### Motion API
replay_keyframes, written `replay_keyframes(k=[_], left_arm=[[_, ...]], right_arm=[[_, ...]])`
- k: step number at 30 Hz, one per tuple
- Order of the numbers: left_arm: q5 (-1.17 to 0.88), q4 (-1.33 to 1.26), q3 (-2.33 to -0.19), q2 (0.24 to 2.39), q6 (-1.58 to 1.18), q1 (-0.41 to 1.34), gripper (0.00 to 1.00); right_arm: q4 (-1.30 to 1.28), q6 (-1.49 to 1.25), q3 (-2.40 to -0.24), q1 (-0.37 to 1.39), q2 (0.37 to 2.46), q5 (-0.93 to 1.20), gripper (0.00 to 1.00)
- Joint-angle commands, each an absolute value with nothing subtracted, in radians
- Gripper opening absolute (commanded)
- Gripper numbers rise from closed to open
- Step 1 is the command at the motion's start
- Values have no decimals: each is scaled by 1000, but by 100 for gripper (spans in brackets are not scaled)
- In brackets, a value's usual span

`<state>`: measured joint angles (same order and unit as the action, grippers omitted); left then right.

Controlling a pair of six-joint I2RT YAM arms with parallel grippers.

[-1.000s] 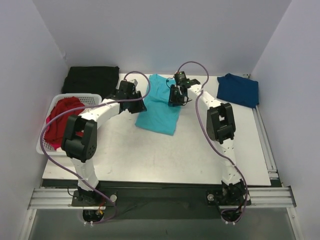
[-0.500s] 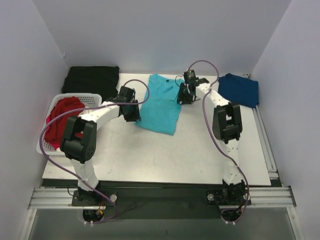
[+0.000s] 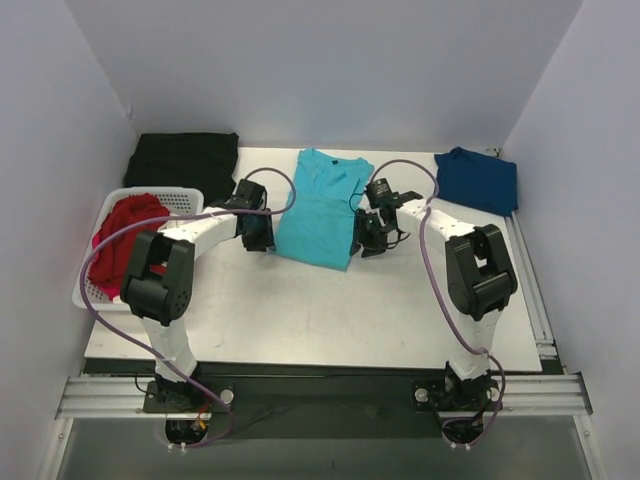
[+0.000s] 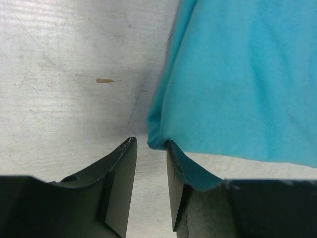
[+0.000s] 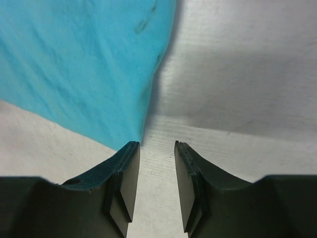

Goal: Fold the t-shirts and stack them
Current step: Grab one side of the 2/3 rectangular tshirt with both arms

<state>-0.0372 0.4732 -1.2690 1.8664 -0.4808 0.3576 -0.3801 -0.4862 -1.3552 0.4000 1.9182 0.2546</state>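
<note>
Top external view: the turquoise-teal soft cloth t-shirt (image 3: pixel 318 210) lies flat on the far middle of the white scuffed tabletop (image 3: pixel 300 310) as a long panel, collar end toward the back wall. The left gripper (image 3: pixel 258 235) sits at its near-left corner and the right gripper (image 3: pixel 366 240) at its near-right corner. Both wrist views show the jaws parted by a narrow gap with nothing gripped in them. In the right one, the shirt corner lies at the tip of 1 finger; in the left one, between the 2.

The step looks like taking both near corners to fold the hem up toward the collar. To do it well, the right gripper should shift sideways onto the cloth so the corner lies inside the gap. Each gripper should go low enough to catch every layer before closing. Then the 2 arms should lift level and together, keeping the hem taut so the fold lands square.

The cloth is thin, matte and softly creased. Its rounded edge at the left corner suggests doubled layers that could slip apart. The fingers are hard, black and flat-faced.

The navy blue folded t-shirt (image 3: pixel 478 178) rests at the far right. The red crumpled t-shirt (image 3: pixel 125 240) fills the white slatted plastic basket (image 3: pixel 185 195).
</note>
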Motion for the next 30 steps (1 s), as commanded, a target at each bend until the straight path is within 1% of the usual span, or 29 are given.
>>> replay_keyframes(k=[1, 5, 9, 15, 22, 27, 29, 30], left_arm=[[-89, 373, -1224, 1894, -475, 322, 41], [-236, 264, -1166, 1914, -521, 267, 41], [-305, 189, -1120, 1928, -555, 230, 41], [-314, 207, -1150, 1948, -558, 218, 41], [-354, 244, -1167, 1967, -523, 218, 40], [-362, 276, -1177, 1979, -508, 219, 33], [-364, 291, -1177, 1983, -506, 218, 22], [-359, 313, -1180, 1986, -505, 218, 17]], right_arm=[[-325, -492, -1318, 419, 1867, 308, 36], [-247, -512, -1272, 428, 1859, 336, 36], [-196, -534, -1259, 431, 1873, 367, 37], [-183, -564, -1249, 451, 1901, 396, 36], [-155, -589, -1183, 480, 1887, 400, 36], [-112, -612, -1134, 492, 1885, 407, 36], [-106, -614, -1123, 495, 1888, 405, 35], [-107, -615, -1121, 497, 1888, 403, 33]])
